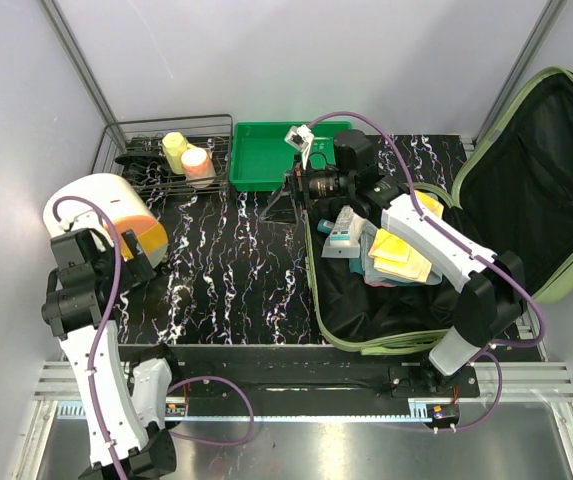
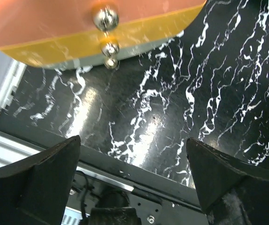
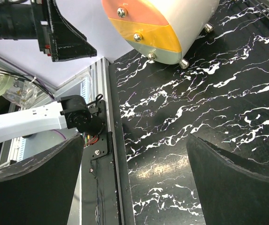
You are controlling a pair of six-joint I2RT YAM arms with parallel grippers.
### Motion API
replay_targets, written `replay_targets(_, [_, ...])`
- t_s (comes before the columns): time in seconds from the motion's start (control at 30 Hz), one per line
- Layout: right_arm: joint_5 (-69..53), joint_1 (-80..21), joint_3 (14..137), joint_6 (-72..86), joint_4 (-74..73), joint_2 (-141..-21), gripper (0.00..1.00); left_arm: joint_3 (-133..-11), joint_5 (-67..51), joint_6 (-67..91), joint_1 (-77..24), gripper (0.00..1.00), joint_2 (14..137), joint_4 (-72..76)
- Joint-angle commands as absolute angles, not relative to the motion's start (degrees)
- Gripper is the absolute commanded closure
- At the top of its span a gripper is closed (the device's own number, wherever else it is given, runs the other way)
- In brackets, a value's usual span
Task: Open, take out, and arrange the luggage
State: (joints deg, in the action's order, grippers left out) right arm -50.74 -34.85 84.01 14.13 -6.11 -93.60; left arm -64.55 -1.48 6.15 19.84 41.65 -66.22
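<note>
A black, white-veined table (image 1: 236, 280) stands between pale grey walls. The luggage (image 1: 366, 300) lies open on the table's right end, its raised lid cut off at the picture's edge. Left gripper (image 2: 134, 154) and right gripper (image 3: 134, 154) hang above the table, jaws wide apart, empty. The right arm (image 1: 436, 240) hides part of the luggage's contents.

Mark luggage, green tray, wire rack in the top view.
luggage (image 1: 551, 170): top external view, open lid's black lining.
green tray (image 1: 264, 157): top external view, bare floor.
wire rack (image 1: 156, 182): top external view, bare front mesh.
</note>
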Motion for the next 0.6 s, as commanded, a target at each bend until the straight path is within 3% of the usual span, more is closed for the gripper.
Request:
replay_targets(0.0, [-52.1,-34.6,87.3,11.4,-8.3,-91.9,0.0,-59.8,-5.7,13.2,21.4,0.01,41.5,-63.4])
replay_targets(0.3, [-50.0,-34.6,88.2,6.3,-13.6,-90.0,0.0,-56.7,-23.2,4.3,20.5,0.01,44.7,-57.8])
replay_targets(0.5, [-49.8,-34.6,90.2,5.4,-16.1,-90.8,0.0,-62.4,-23.8,1.3,16.8,0.01,44.2,-58.4])
replay_targets(0.57, [-50.1,-34.6,91.1,6.1,-16.4,-91.5,0.0,-67.1,-23.1,-6.2,14.0,0.01,47.0,-61.4])
